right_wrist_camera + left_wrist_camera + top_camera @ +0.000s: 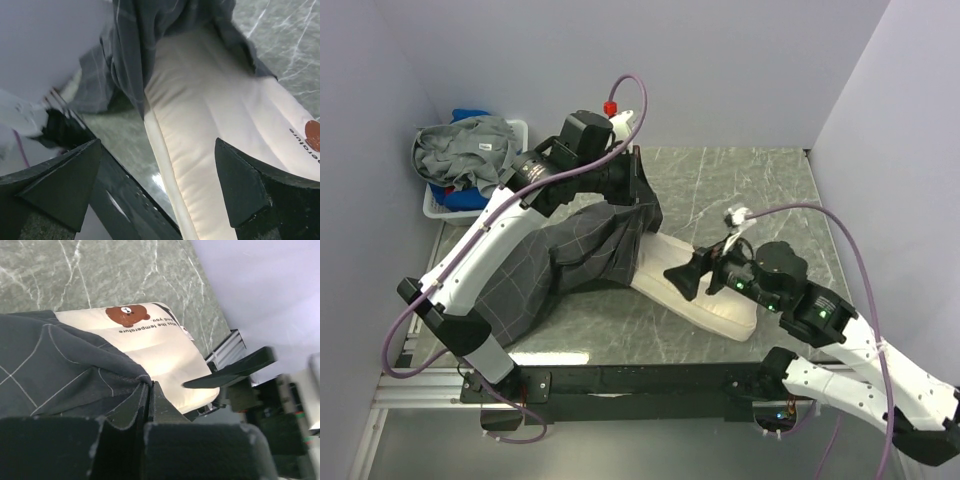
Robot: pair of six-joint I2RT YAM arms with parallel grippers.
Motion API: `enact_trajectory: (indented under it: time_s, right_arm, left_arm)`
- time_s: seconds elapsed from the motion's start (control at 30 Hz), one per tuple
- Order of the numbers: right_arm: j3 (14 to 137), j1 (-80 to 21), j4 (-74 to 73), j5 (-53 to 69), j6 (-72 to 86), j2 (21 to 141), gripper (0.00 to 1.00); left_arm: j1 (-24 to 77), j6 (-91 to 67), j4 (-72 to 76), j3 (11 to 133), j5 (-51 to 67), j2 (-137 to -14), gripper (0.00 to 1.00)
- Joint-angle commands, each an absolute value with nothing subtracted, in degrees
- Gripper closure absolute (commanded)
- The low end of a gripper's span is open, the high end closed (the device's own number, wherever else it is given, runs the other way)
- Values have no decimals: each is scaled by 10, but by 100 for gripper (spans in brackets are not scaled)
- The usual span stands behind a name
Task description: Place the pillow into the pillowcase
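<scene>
left pincer (150,397) — clamped tight on the pillowcase (560,260) hem, upper centre of top view | right pincer (156,147) — jaws spread wide, gripping nothing, just over the pillow (710,305) | pillow: centre-right on worktop (760,190), left end inside pillowcase, bear end out

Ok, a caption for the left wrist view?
Left jaws pinching the pillowcase hem, the pillow partly covered, bear face showing.

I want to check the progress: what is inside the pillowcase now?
One end of the pillow goes into the pillowcase; the end with the bear lies outside. The cloth hides how far in it reaches.
</scene>
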State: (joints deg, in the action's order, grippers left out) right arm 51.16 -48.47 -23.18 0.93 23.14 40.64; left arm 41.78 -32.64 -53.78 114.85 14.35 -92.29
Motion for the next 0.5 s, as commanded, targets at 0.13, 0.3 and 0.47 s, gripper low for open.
enact_trajectory:
  time_s: [0.13,0.3,0.47]
  right_arm:
    - [519,-584,-263,-92,126,490,0]
    - [536,-616,-283,-148,101,568,0]
    - [535,-620,-279,-172,87,597,3]
  left_arm:
    - [411,-330,-490,1166,166,-894,97]
    - [410,-325,-496,1171,162,-891,97]
    - [410,-318,-500,1172,159,-886,96]
